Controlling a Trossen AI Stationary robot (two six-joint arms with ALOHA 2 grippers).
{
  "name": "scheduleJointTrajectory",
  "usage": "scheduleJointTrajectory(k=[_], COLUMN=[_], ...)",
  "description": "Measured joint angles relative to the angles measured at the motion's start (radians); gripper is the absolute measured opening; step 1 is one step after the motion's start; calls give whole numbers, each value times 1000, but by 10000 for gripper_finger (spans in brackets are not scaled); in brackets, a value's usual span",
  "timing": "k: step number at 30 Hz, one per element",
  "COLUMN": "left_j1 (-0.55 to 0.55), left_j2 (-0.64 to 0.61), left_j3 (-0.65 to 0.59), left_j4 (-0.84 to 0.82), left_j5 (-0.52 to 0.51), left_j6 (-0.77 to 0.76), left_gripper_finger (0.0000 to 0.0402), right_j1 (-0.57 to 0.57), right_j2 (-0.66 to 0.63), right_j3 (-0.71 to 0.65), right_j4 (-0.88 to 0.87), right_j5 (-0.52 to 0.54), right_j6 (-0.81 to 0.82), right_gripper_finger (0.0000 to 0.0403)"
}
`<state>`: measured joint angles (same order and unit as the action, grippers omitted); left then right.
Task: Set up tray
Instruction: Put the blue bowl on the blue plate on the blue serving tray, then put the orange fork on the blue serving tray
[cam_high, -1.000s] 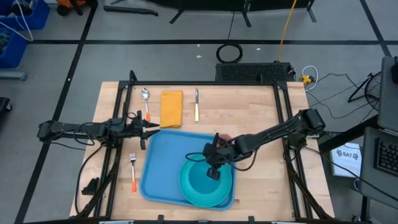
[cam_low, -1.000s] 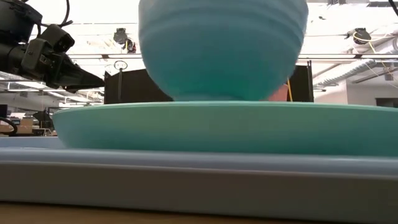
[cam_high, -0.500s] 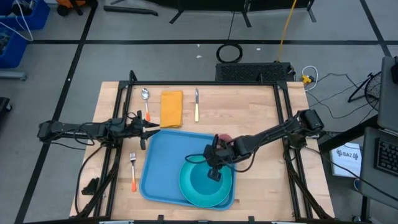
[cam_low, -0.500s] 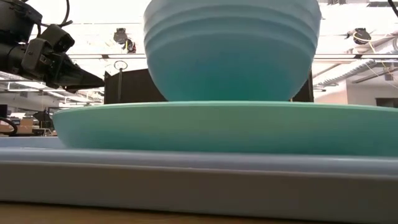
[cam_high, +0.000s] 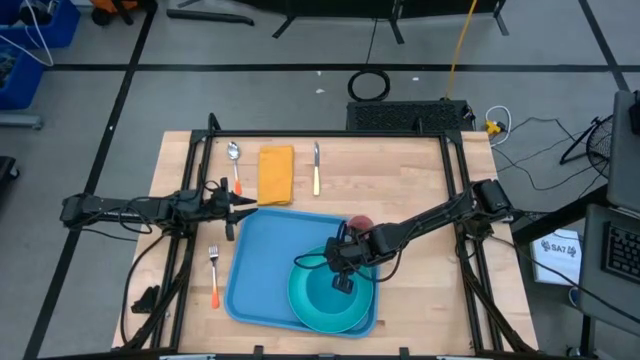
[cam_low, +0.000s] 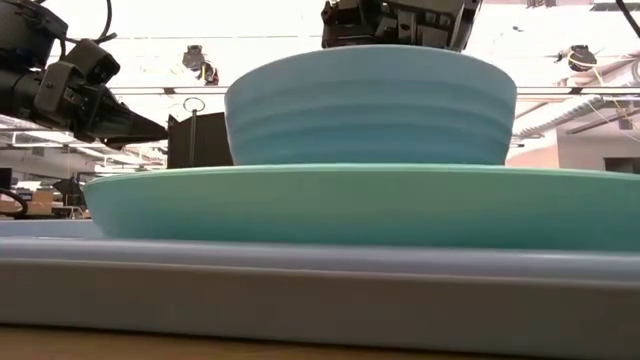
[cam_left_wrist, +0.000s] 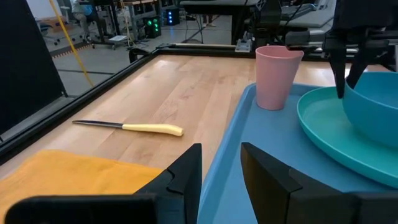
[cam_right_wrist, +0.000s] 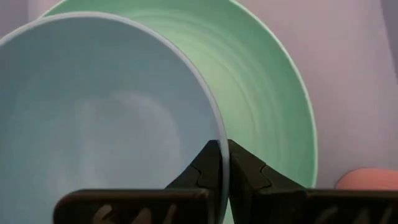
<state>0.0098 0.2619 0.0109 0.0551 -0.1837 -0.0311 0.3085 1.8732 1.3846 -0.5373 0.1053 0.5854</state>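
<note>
The large blue tray (cam_high: 262, 262) lies on the wooden table with a turquoise plate (cam_high: 305, 310) at its near right. A light blue bowl (cam_low: 370, 110) sits on the plate (cam_low: 370, 205), which rests on the tray (cam_low: 320, 285). My right gripper (cam_high: 342, 266) stands over the bowl's far-right rim and is shut on it. My left gripper (cam_high: 243, 205) waits open at the tray's far left corner, its fingers (cam_left_wrist: 186, 169) level above the tray rim (cam_left_wrist: 231, 140) and touching nothing. My right gripper pinches the bowl's rim (cam_right_wrist: 214, 124) on its far-right side, one finger inside the bowl and one outside. The fingers (cam_right_wrist: 245, 165) come from above, pointing down. The bowl stands upright with its base on the plate (cam_right_wrist: 267, 93).
A pink cup (cam_high: 360, 225) stands by the tray's far right corner, close to my right arm. A fork (cam_high: 214, 275) lies left of the tray. A spoon (cam_high: 234, 160), an orange napkin (cam_high: 276, 173) and a knife (cam_high: 316, 168) lie along the far side.
My right gripper has come down toward the plate with the bowl in its hold. The bowl, held above the plate before, now sits lower and rests on it. The left arm has kept still.
</note>
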Motion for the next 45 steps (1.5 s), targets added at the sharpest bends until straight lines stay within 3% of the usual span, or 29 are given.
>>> scheduleJointTrajectory(k=[14,20,27,32,38,40,45], left_j1=[0,0,1,1,17,19,2], left_j2=[0,0,0,0,0,3,80], left_j3=[0,0,0,39,217,280,396], left_j4=[0,0,13,-59,-441,-563,-804], left_j5=[1,2,-36,-122,-276,-238,-22], left_j6=[0,0,13,-145,-434,-559,-880], left_gripper_finger=[118,118,118,118,118,118,118], right_j1=[-1,-1,20,58,72,63,30], right_j2=[-28,-110,-249,-371,-568,-633,-775], right_j3=[-1,-1,-1,-26,-229,-328,-583], right_j4=[-6,3,164,167,257,356,627], right_j5=[5,84,176,388,595,613,628], right_j6=[24,17,-137,-267,-304,-322,-391], right_gripper_finger=[72,76,77,77,77,77,77])
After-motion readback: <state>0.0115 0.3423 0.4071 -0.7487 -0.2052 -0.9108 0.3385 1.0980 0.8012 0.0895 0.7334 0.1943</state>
